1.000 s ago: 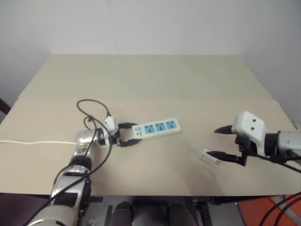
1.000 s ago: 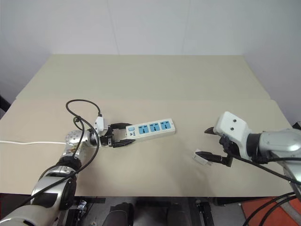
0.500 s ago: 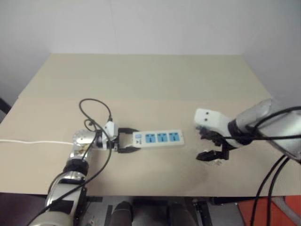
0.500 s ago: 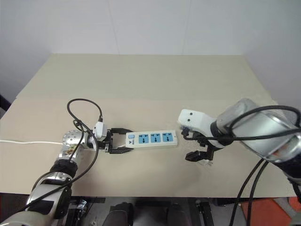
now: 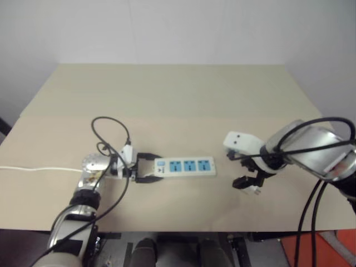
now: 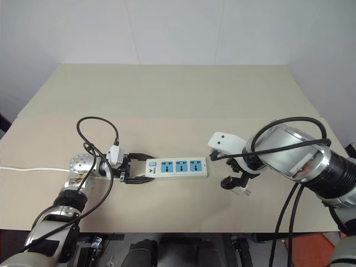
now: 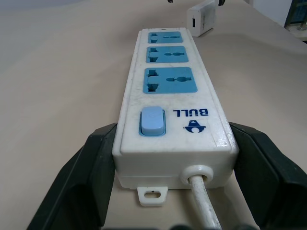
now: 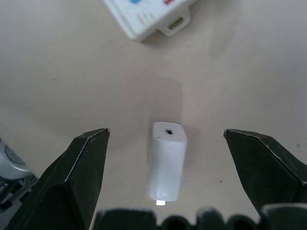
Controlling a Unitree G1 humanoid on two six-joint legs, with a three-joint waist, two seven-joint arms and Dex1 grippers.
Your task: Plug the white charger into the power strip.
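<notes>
Two objects define the task, and neither stage of joining them is complete: the table (image 6: 167,94) carries the power strip (image 6: 177,167) at centre and the white charger (image 8: 167,160) lying loose on the surface, unplugged and not yet lifted. Largest first, the strip lies flat with its long axis running from nine to three o'clock in the head views; its switch and cord end points to nine o'clock, its three blue socket panels face upward and all stand vacant. My left gripper (image 6: 135,168) is clamped on that cord end, one finger pressing each long side, so I judge the strip already steadied. My right gripper (image 8: 163,182) hangs pointing steeply down over the charger, jaws spread wide and touching nothing. The charger rests near the strip's free end, at about four o'clock from it, between my right fingers (image 8: 79,175) but apart from both. Its long axis runs along my right gripper's pointing line in the wrist view; its prongs cannot be told. Remaining, in my judgement: close, lift, align prongs, insert.
</notes>
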